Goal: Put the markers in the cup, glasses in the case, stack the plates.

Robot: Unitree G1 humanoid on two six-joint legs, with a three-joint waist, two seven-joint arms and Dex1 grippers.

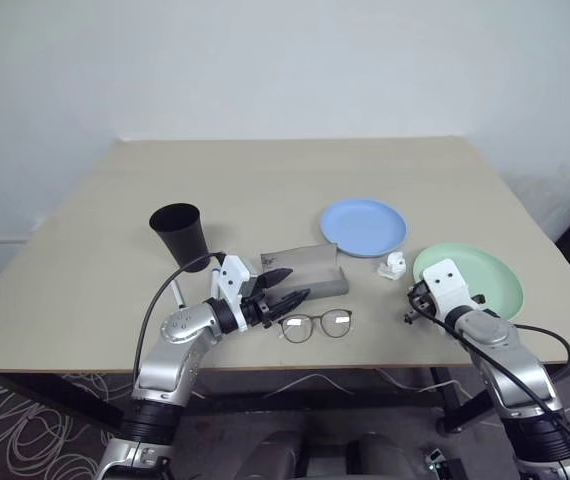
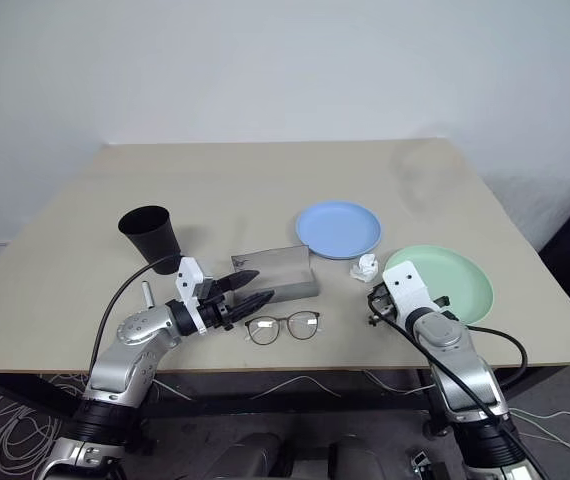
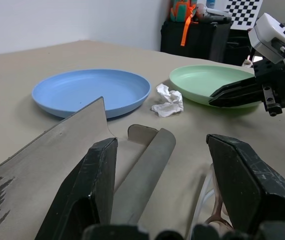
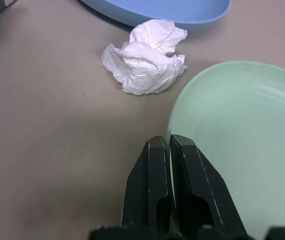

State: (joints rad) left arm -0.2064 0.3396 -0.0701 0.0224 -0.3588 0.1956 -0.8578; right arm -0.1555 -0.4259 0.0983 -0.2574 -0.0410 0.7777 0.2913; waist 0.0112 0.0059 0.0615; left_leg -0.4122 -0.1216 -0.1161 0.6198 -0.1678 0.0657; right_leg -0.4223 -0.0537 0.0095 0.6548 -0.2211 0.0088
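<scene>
Clamped on the mint green plate's [image 4: 242, 145] near rim, my right gripper [image 4: 165, 150] is pinched closed. Beige table [image 1: 295, 185] meets a white wall [image 1: 285, 60]. My left gripper [image 1: 283, 286] gapes beside grey case [image 1: 305, 270], above glasses [image 1: 317, 325].

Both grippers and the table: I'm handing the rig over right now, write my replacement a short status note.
Right gripper: shut on the near rim of the mint green plate.
Left gripper: open, holding nothing, level between the grey case and the glasses.
Light blue plate sits apart, a paper wad between the plates.
Case lid open, glasses on the table in front of it.
Black cup upright; two markers lie near it.
Done: nothing.
Left: stack plates, case glasses, cup markers.
</scene>
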